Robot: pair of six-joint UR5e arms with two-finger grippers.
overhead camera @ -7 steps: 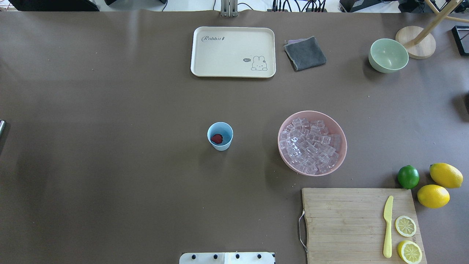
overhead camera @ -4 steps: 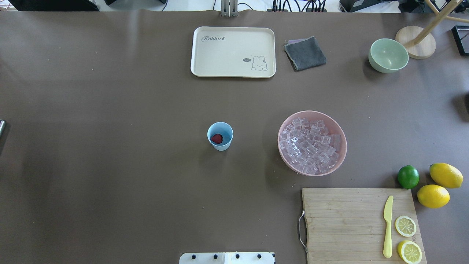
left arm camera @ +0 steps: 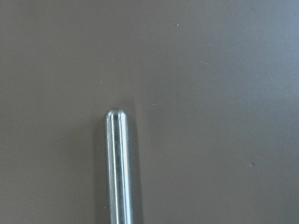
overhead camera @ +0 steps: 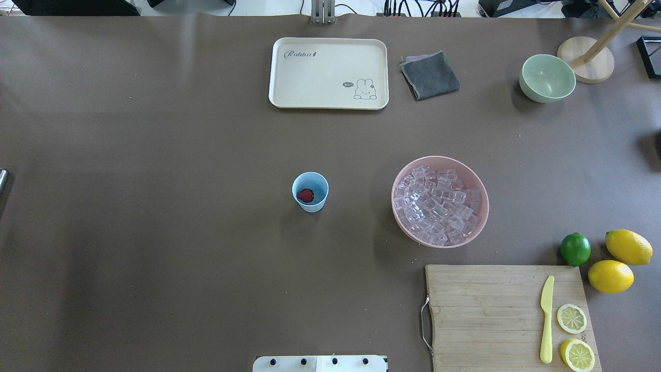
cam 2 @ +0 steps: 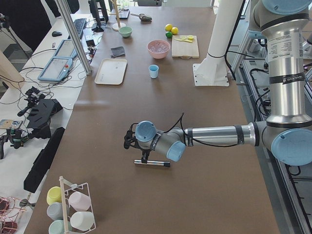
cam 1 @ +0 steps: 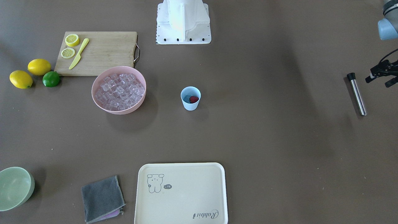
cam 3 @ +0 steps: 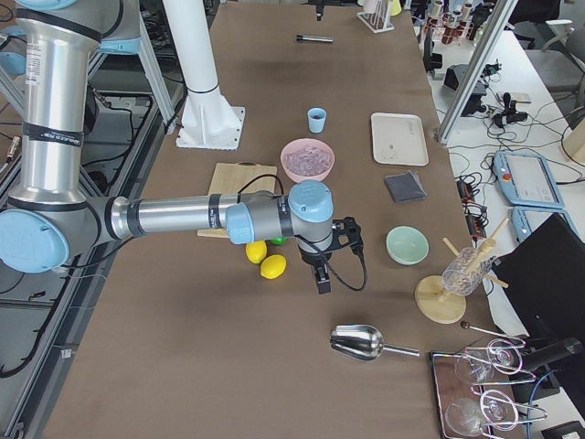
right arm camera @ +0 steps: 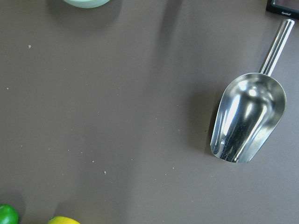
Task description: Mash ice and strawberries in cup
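The pale-blue cup (overhead camera: 310, 202) stands upright mid-table, also in the front view (cam 1: 190, 105). One red strawberry (overhead camera: 305, 195) lies inside it. The ice (overhead camera: 438, 204) fills the pink bowl (overhead camera: 480, 227) to the cup's right. My left gripper (cam 2: 145, 157) hangs over a metal rod with a black end (cam 1: 357, 93) at the table's far left; the left wrist view shows the rod's rounded tip (left arm camera: 117, 163) but no fingers. My right gripper (cam 3: 323, 282) hovers over bare table at the far right, near a metal scoop (right arm camera: 247, 116). Both grippers are open.
A cream tray (overhead camera: 328, 73), grey cloth (overhead camera: 429, 75) and pale-green bowl (overhead camera: 547, 77) sit at the far side. A cutting board (overhead camera: 490, 315) with a yellow knife and lemon slices, a lime (overhead camera: 575, 249) and two lemons (overhead camera: 619, 261) lie near right.
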